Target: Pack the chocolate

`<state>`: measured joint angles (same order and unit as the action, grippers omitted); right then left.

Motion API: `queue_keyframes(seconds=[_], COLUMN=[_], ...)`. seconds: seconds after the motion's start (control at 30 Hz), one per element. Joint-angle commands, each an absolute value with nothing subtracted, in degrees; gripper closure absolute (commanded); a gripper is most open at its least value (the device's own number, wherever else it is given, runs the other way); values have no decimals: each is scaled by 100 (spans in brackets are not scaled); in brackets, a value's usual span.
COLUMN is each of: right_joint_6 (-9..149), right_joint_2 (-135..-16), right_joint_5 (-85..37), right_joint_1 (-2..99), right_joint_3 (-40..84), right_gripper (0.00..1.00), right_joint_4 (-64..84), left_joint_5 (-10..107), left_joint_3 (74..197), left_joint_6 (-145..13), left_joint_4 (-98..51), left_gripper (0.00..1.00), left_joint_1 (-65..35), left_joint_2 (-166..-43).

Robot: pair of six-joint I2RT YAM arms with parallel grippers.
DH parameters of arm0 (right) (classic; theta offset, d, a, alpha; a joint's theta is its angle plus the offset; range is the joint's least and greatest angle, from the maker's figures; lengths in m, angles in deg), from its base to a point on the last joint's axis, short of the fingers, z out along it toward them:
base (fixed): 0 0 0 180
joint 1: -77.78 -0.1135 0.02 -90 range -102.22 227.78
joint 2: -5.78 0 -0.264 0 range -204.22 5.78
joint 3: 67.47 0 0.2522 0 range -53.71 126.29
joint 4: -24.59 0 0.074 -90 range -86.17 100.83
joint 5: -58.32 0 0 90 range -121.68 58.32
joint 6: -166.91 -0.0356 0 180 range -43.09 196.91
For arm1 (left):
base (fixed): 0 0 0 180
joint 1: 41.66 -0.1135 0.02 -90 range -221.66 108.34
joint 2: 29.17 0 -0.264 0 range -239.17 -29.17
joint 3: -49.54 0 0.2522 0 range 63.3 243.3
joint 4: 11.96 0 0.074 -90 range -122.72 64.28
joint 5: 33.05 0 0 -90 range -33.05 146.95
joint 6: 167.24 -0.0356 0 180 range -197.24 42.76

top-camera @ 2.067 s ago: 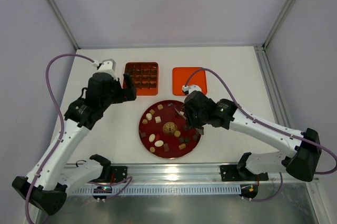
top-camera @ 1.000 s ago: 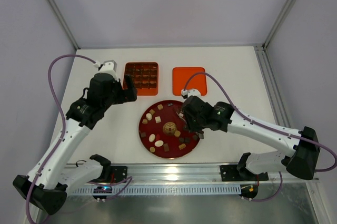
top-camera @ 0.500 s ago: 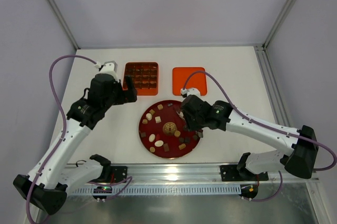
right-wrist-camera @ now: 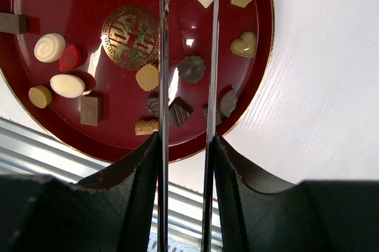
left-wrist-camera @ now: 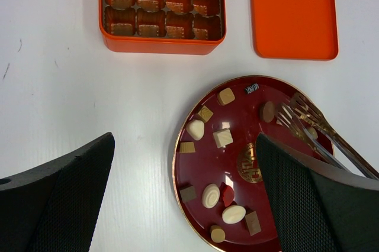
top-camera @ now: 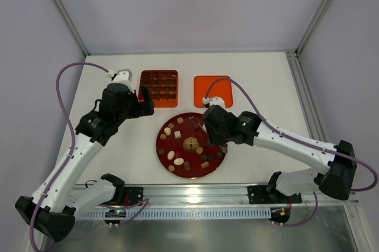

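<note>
Several small pieces of chocolate (top-camera: 179, 161) in dark brown, tan and cream-white lie scattered on a round red plate (top-camera: 195, 175). My right gripper (right-wrist-camera: 185, 139) is shut on a pair of metal tongs (right-wrist-camera: 164, 57) and hovers over the plate's right half (right-wrist-camera: 118, 86). The tong arms stand apart, with a dark fluted piece (right-wrist-camera: 191, 68) showing between them. In the left wrist view the forked tong tips (left-wrist-camera: 299, 110) sit beside a brown round piece (left-wrist-camera: 267, 111). My left gripper (left-wrist-camera: 185, 145) is open and empty, above the table by the near left corner of the orange box.
An orange box (top-camera: 142, 89) with brown-lined compartments stands behind the plate, seen close in the left wrist view (left-wrist-camera: 161, 45). Its flat orange lid (top-camera: 222, 83) lies to its right (left-wrist-camera: 293, 12). A metal rail (top-camera: 195, 193) runs along the near table edge.
My right arm has stayed almost in place over the plate, carrying the tongs. The left arm has barely moved.
</note>
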<state>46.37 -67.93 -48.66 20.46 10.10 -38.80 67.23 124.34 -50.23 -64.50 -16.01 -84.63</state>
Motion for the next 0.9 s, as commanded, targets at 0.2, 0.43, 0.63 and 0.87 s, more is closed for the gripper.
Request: queue_keyframes(seconds=[0.2, 0.43, 0.63, 0.87], right_joint_6=[4650, 4712, 4712, 4703], right_joint_2=[-7068, -7227, -7253, -7183], right_joint_5=[-4786, -4689, -4654, -4531], right_joint_1=[1995, 1995, 1995, 1995], right_joint_3=[1247, 1282, 1335, 1317], right_gripper=[58, 58, 58, 58], right_joint_4=[-3716, -3611, -3602, -3628], left_joint_5=[6741, 6759, 6776, 6759], left_joint_3=[12403, 12386, 12368, 12377], left_joint_6=[-5052, -5078, -5087, -5096], left_joint_4=[-6219, -6219, -6202, -6202], left_gripper=[0, 0, 0, 0], left_joint_1=[-1617, -1609, -1617, -1617], left_joint_2=[-8419, -8392, -8401, -8445])
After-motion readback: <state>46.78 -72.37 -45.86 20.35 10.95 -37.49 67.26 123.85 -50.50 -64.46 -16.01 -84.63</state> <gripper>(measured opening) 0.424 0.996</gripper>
